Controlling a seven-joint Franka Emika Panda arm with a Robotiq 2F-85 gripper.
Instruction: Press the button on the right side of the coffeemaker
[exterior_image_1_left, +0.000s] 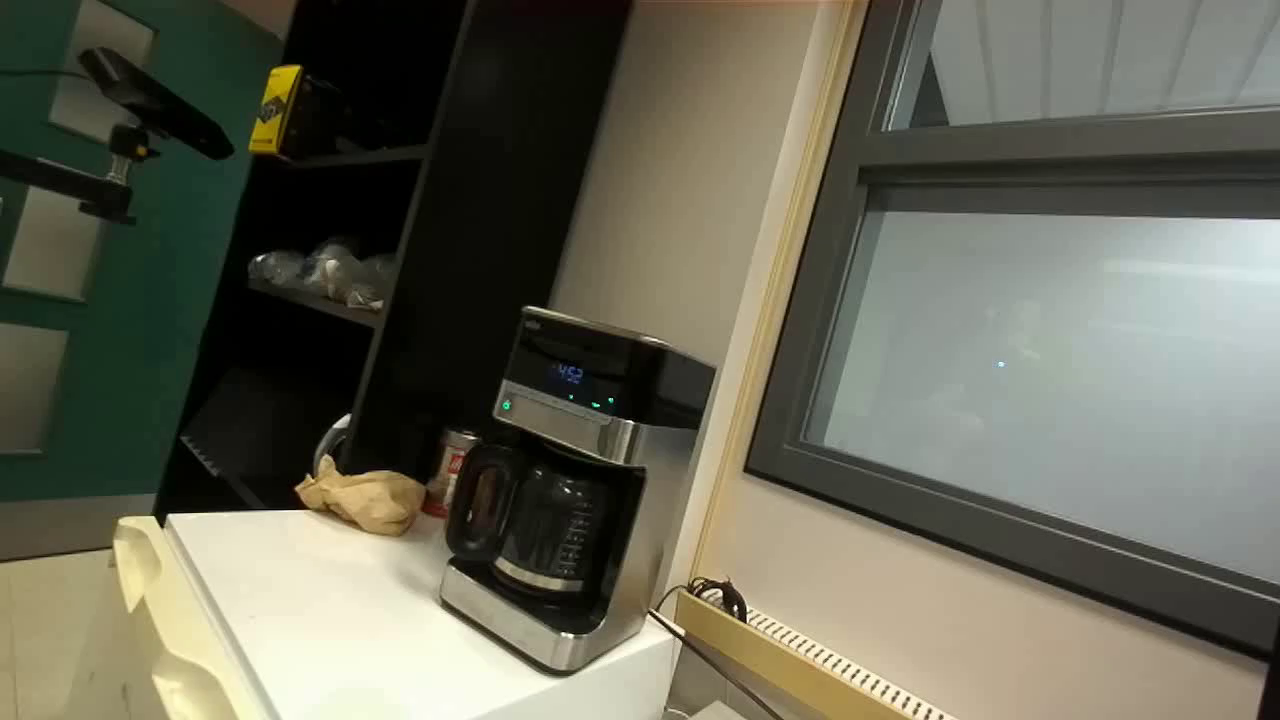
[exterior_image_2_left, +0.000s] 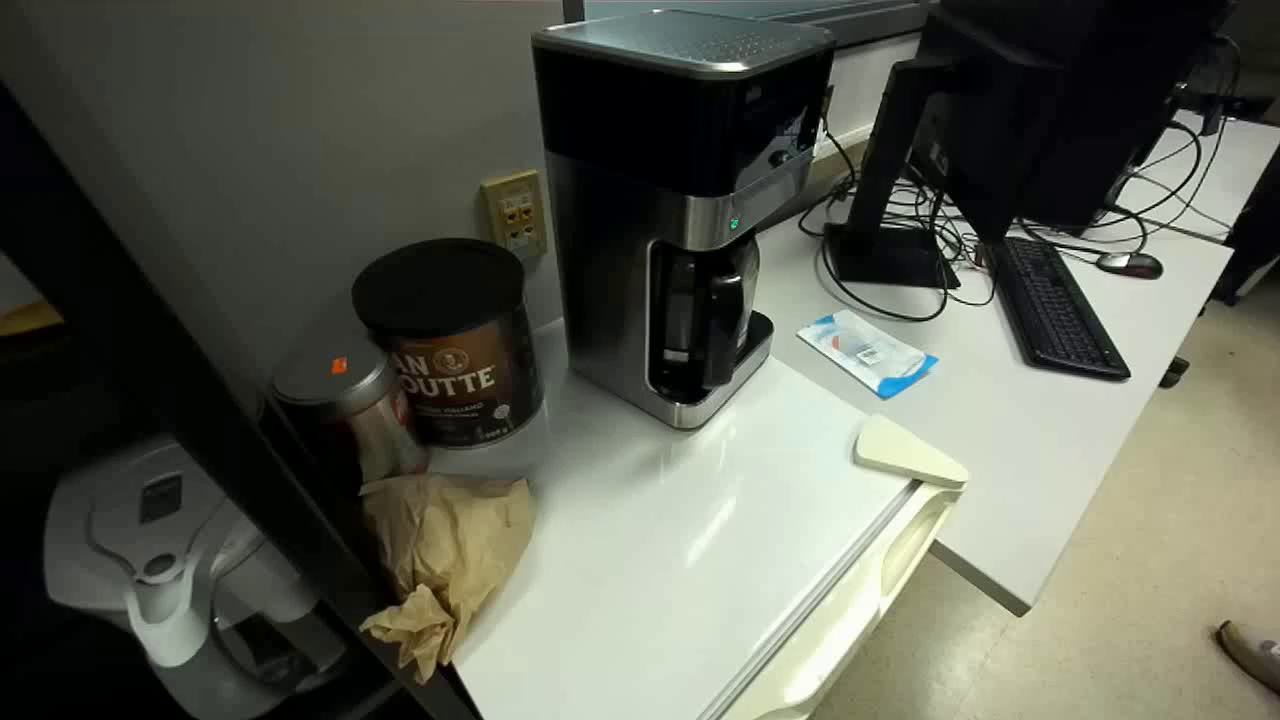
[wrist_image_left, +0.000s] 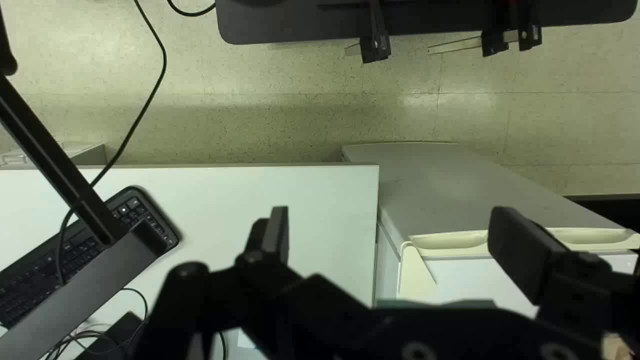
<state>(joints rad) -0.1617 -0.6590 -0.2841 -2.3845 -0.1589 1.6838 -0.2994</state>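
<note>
1. Gripper: in the wrist view, jaws stand wide apart; the desk and cabinet lie beyond them.
2. Paper bag: in an exterior view, lies crumpled at the cabinet's edge.
3. Can and tub: stand close together behind the bag.
4. Coffeemaker: in both exterior views, stands upright on the cabinet; carafe seated inside, display lit.
5. Keyboard: lies on the desk, beyond the coffeemaker.
</note>
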